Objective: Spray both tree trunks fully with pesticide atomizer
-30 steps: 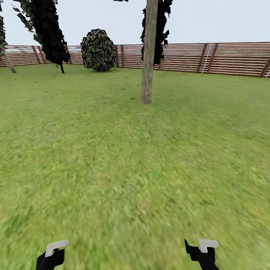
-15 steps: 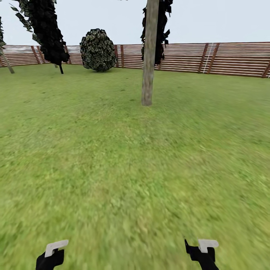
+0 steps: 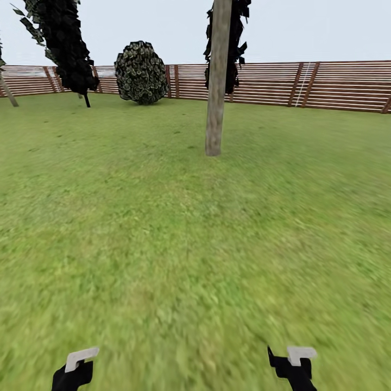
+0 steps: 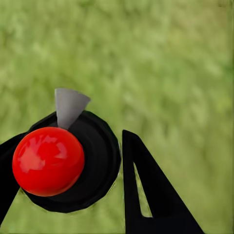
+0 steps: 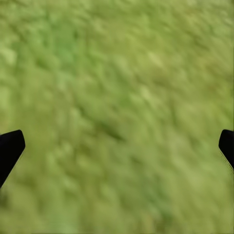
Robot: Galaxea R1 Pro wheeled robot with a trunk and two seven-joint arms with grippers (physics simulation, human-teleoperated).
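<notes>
Head view: the lawn (image 3: 163, 244) stretches ahead of me, and one tree trunk (image 3: 217, 81), a pale grey-brown column, stands upright in the grass straight in front, well apart from my arms. Another tree's leafy crown (image 3: 233, 43) hangs dark behind the top of it. At the lawn's far edge runs the brown slatted fence (image 3: 326, 84); against it sit a round dark bush (image 3: 141, 72) and, toward the far left corner, another dark leafy tree (image 3: 62, 43).

My left gripper (image 3: 76, 369) and my right gripper (image 3: 296, 365) show at the near edge of the lawn, each black with a white tab.

In the left wrist view my left gripper (image 4: 73, 170) is clamped around the pesticide atomizer (image 4: 68, 158): a glossy red ball on a black round body with a grey wedge-shaped nozzle, pressed between my black fingers (image 4: 146, 190), with blurred grass beneath.

In the right wrist view my right gripper (image 5: 117, 146) is spread wide, its fingertips (image 5: 9, 146) at opposite sides, with nothing but grass between them.
</notes>
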